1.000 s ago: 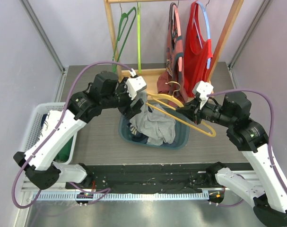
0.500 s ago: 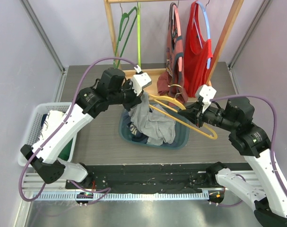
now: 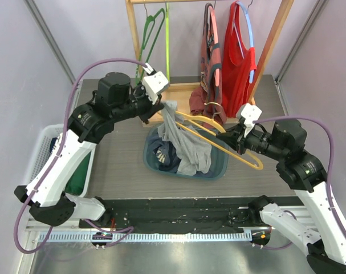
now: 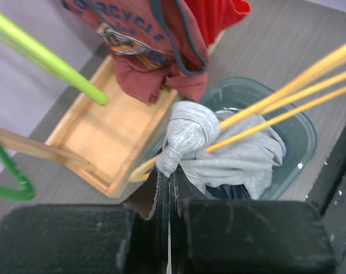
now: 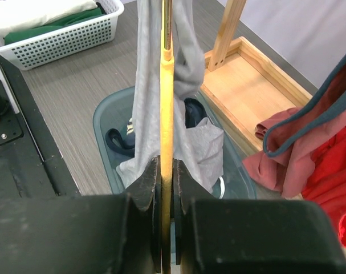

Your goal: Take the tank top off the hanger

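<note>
Starting at the left, the white basket (image 3: 39,148) is sitting at the counter's edge, well apart from the action. The left arm (image 3: 76,142) is reaching across toward the wooden rack (image 3: 184,91), and its jaws are pressed together, pinching a bunched fold at the top of the grey tank top (image 4: 190,131).

The tank top is hanging over the teal bin (image 3: 221,168). Its top end is wrapped around the left tip of the yellow hanger (image 5: 167,85) and its lower end is trailing into the bin among other clothes. We are reading its long axis as steeply tilted. The pinched end is pointing up and slightly left, and the hem is pointing down and toward us.

The hanger is lying slantwise, running from beside the left jaws down to the near right. There the right arm (image 3: 298,165) is holding it, with its jaws clamped tight on the yellow bar.

We are judging that the main risk is the fabric cinching around the hanger tip rather than sliding off it. A pull along the bar would tighten the wrap and could twist the hanger in the right jaws. The thin fold could also slip out of the left pinch. The left arm is working near the rack's green hanger (image 3: 150,34) and could knock it.
</note>
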